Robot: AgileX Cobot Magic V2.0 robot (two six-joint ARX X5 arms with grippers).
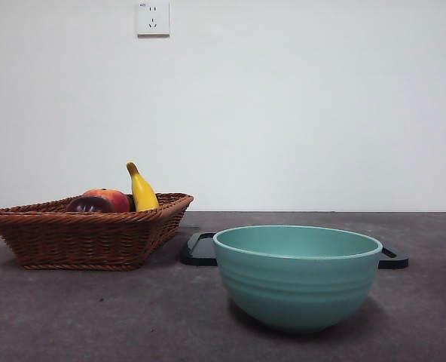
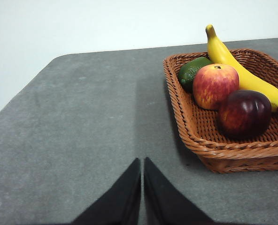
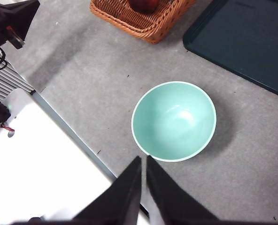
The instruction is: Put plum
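The dark maroon plum [image 2: 244, 114] lies in the wicker basket [image 2: 209, 150], at the near corner, beside a red-orange apple [image 2: 215, 86], a banana [image 2: 237, 70] and a green fruit [image 2: 192, 71]. In the front view the plum [image 1: 89, 204] shows just above the basket [image 1: 80, 237] rim. My left gripper [image 2: 142, 161] is shut and empty, above the bare table and apart from the basket. My right gripper [image 3: 143, 159] is shut and empty, high above the table near the rim of the teal bowl [image 3: 173, 120]. Neither gripper shows in the front view.
The teal bowl [image 1: 297, 273] stands at the front middle of the grey table. A dark tray [image 1: 200, 249] lies flat behind it; it also shows in the right wrist view [image 3: 244, 40]. The table's edge and the robot's white base [image 3: 31, 159] lie beside the bowl.
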